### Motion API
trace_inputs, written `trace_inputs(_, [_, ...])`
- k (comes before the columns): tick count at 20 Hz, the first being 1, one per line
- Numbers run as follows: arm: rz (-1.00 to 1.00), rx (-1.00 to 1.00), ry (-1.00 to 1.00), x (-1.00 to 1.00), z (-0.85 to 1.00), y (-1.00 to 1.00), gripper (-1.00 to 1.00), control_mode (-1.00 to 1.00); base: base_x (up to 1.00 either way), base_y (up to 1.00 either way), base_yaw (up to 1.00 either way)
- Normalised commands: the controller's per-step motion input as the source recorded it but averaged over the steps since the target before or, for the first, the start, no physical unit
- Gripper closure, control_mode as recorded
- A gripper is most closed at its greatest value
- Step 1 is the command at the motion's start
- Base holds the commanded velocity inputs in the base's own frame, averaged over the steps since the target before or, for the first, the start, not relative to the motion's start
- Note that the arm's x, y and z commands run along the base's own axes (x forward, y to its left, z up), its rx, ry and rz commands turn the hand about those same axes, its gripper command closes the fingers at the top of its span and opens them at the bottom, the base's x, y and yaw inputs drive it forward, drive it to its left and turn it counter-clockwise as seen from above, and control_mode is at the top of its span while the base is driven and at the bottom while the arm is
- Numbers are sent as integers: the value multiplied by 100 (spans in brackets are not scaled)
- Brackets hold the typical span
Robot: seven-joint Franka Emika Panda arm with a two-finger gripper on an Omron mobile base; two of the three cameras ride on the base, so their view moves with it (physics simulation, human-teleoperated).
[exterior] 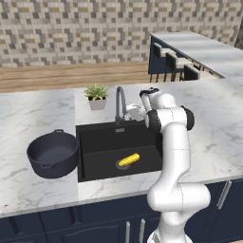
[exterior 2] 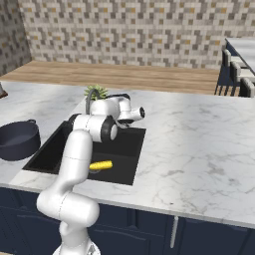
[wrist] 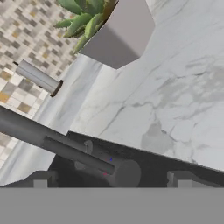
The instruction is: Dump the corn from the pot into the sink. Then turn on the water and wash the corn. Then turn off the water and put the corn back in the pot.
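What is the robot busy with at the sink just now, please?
The corn already lies in the sink by the drain, and the pot stands empty on the counter to its left. The gripper is up at the faucet, its fingertips either side of the lever base, holding nothing. No water is seen running.

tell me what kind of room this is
A rendered home kitchen, most likely. A black sink with a faucet is set into a white marble counter, with navy cabinet doors below it and a mosaic-tile wall behind. A dark pot sits on the counter.
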Motion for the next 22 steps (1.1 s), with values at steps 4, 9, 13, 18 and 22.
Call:
trace_inputs(4, [0, 0, 0, 33, -14, 0, -100, -100, 0, 0, 0])
trace_inputs(9, [0, 0, -1, 30, -25, 2, -100, -100, 0, 0, 0])
trace_inputs(13, [0, 0, -4, 20, -37, 12, -100, -100, 0, 0, 0])
trace_inputs(18, [0, 0, -6, 17, -46, 26, 100, -100, 0, 0, 0])
trace_inputs(22, [0, 0, 0, 29, -47, 9, 100, -100, 0, 0, 0])
